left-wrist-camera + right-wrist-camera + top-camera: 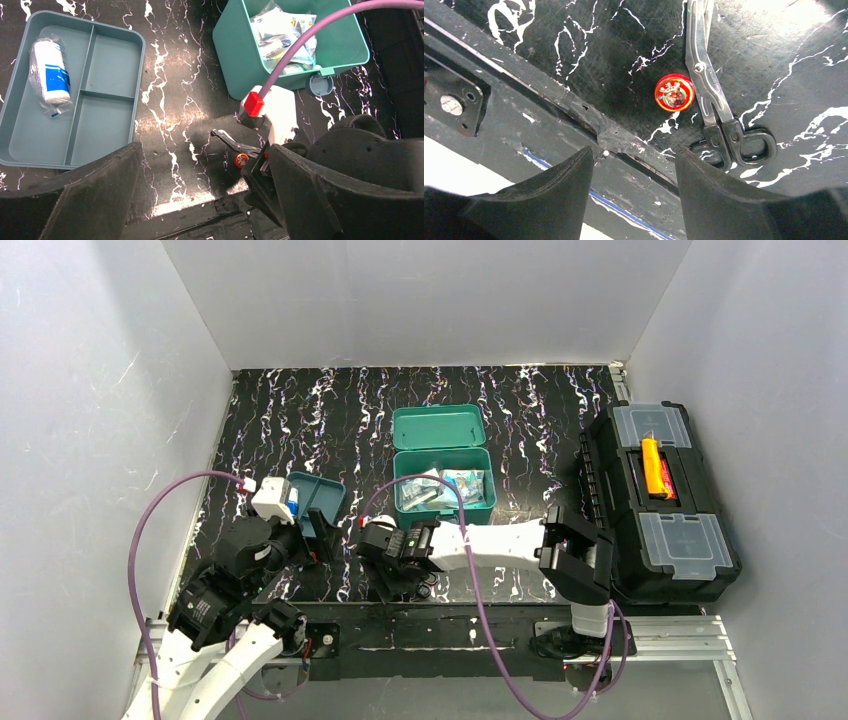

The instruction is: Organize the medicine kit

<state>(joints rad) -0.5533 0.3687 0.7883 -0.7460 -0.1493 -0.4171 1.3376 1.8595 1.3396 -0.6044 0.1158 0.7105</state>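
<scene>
Black fingers (549, 200) of the right gripper (634, 195) stand apart with nothing between them, pointing down at the near edge of the black, white-veined marbled table (804, 60). Just beyond the tips lies a small round red metal tin (674, 92), flat on its base, touching or almost touching the silver-bladed, black-handled scissors (711, 100) beside it. The gripper seems lined up with the tin, so that is probably the next pick. The scissors lie so close that a finger could nudge them when the jaws shut.

The left gripper (200, 200) is spread wide and grasps nothing, hovering high over the table. Beneath it sits the blue-teal plastic inner tray (102, 125), lifted out onto the table, with a white bandage roll with a blue label, wrapped in clear film (49, 77), in its long compartment. The other compartments are bare.

The medicine kit (444, 508), a teal-green plastic box, stands mid-table with its hinged lid (438, 427) thrown back and loose sachets heaped inside, presumably left open so that items can be sorted. A large black plastic toolbox with clear compartment lids (660, 500) sits well apart at the right.
</scene>
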